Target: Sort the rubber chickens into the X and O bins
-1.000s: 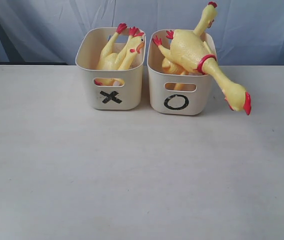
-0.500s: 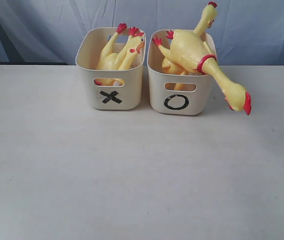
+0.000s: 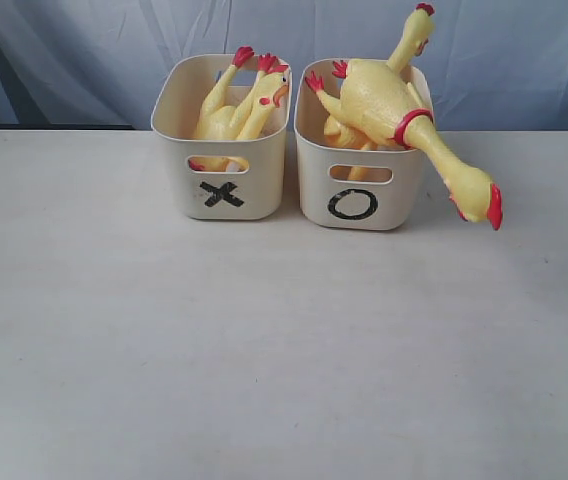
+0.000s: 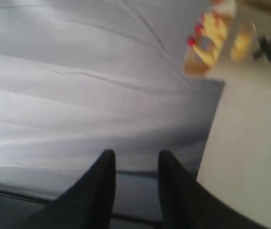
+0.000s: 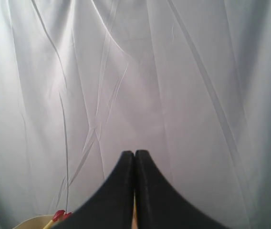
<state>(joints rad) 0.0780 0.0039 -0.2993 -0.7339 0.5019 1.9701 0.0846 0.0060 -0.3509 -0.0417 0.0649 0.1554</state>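
Observation:
The X bin (image 3: 222, 190) holds two thin rubber chickens (image 3: 232, 112) with their red feet sticking up. The O bin (image 3: 354, 205) beside it holds two large ones. One large chicken (image 3: 379, 100) lies across the rim, with its neck and head (image 3: 472, 195) hanging outside to the right. The other pokes its head (image 3: 414, 35) up at the back. Neither gripper shows in the exterior view. In the left wrist view my left gripper (image 4: 135, 160) is open and empty, far from the blurred X bin (image 4: 265, 47). My right gripper (image 5: 134, 155) is shut, facing the curtain, with a red chicken foot (image 5: 59, 215) at the frame edge.
Both bins stand at the back of a white table (image 3: 284, 350). A pale blue-grey curtain (image 3: 524, 60) hangs behind them. The table's back edge shows in the left wrist view, with the curtain beyond it.

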